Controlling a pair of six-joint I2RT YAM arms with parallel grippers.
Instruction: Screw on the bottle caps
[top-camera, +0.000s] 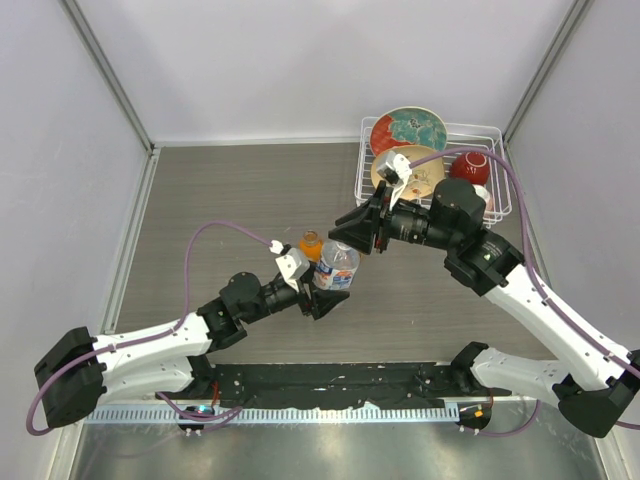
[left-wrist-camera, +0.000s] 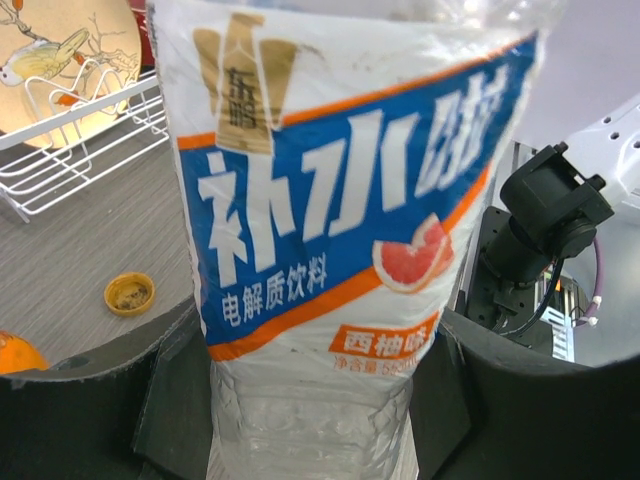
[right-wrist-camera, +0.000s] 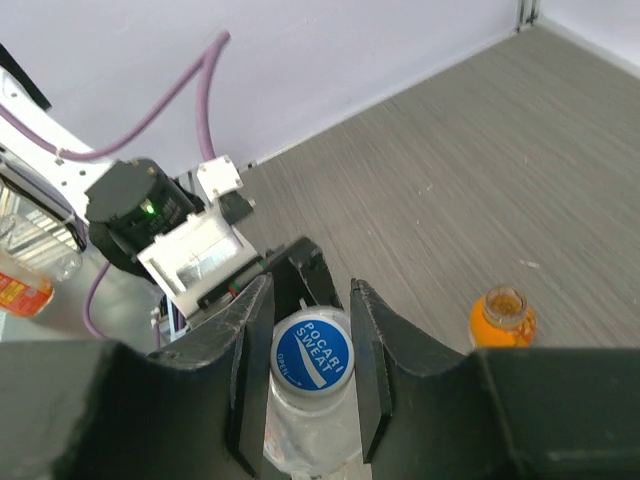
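Note:
My left gripper (top-camera: 322, 292) (left-wrist-camera: 320, 410) is shut on the lower body of the clear water bottle (top-camera: 338, 268) (left-wrist-camera: 340, 200), which has a blue, orange and white label, and holds it upright. My right gripper (top-camera: 354, 240) (right-wrist-camera: 312, 372) is at the bottle's top, its pads closed against both sides of the white-rimmed, blue-topped cap (right-wrist-camera: 312, 353) sitting on the neck. The squat orange bottle (top-camera: 311, 245) (right-wrist-camera: 503, 316) stands open just left of the water bottle. The amber cap (left-wrist-camera: 130, 294) lies on the table by itself.
A white wire rack (top-camera: 500, 135) (left-wrist-camera: 70, 160) at the back right holds patterned plates (top-camera: 408, 130) (left-wrist-camera: 60, 50) and a red bowl (top-camera: 470, 166). Grey walls enclose the table on three sides.

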